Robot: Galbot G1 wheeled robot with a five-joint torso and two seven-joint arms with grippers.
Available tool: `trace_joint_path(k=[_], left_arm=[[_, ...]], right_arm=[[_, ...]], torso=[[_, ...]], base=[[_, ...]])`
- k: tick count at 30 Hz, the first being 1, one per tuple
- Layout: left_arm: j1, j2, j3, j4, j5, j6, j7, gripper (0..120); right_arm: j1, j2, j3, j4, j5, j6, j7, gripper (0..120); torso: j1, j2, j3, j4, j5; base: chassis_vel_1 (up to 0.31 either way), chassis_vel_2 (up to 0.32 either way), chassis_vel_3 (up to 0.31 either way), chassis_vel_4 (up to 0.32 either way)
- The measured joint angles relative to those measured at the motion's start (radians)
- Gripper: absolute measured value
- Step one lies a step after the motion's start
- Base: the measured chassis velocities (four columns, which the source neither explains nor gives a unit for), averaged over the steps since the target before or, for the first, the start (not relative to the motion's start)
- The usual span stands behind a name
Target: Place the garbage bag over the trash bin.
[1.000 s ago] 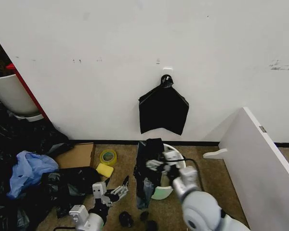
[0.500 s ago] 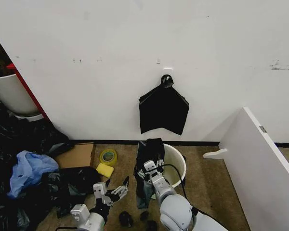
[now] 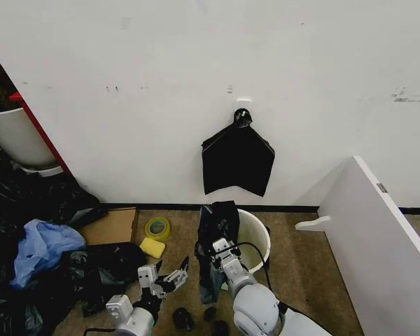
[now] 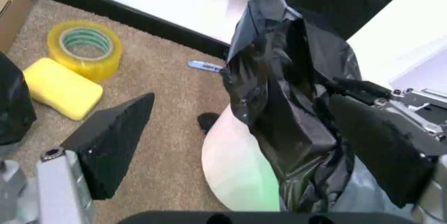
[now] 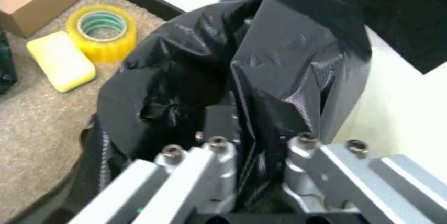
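**Bag gathered at the rim, not yet spread**

Our left gripper (image 3: pixel 171 276) hovers with jaws apart, holding nothing, over the floor beside the bin. Our right gripper (image 3: pixel 220 250) has its jaws clenched on the garbage bag (image 3: pixel 215 241), bunched over the near-left rim of the trash bin (image 3: pixel 255 241). We judge the mouth still needs opening around the rim.

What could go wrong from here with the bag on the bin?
1. The bag hangs bunched over only the left side of the bin rim; most of the opening stays uncovered, so it may slide off if released.
2. The right gripper is buried in folds of thin plastic; pulling could tear it or tip the bin.
3. The left gripper is open and off the bag, so nothing spreads the other edge.
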Motion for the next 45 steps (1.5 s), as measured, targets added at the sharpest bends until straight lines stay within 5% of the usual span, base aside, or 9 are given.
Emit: trace_joint_path(k=[2, 14, 28, 45], left_arm=[[-0.003, 0.002, 0.001, 0.0, -0.002, 0.001, -0.001, 99], [-0.166, 0.035, 0.04, 0.039, -0.026, 0.068, -0.03, 98], [-0.266, 0.034, 0.1, 0.1, -0.022, 0.107, -0.046, 97], [-0.497, 0.0, 0.255, 0.261, -0.033, 0.129, -0.055, 95]], right_arm=[[-0.004, -0.002, 0.008, 0.004, 0.0, 0.003, 0.006, 0], [-0.093, -0.035, 0.119, 0.119, 0.105, 0.099, 0.126, 0], [-0.077, -0.082, 0.102, 0.099, 0.094, 0.108, 0.118, 0], [-0.124, -0.125, 0.132, 0.147, 0.102, 0.107, 0.129, 0]], torso=[[0.0, 0.0, 0.0, 0.0, 0.0], [0.0, 0.0, 0.0, -0.0001, 0.0001], [0.0, 0.0, 0.0, 0.0002, 0.0001], [0.0, 0.0, 0.0, 0.0, 0.0]], base=[[0.0, 0.0, 0.0, 0.0], [0.0, 0.0, 0.0, 0.0], [0.0, 0.0, 0.0, 0.0], [0.0, 0.0, 0.0, 0.0]])
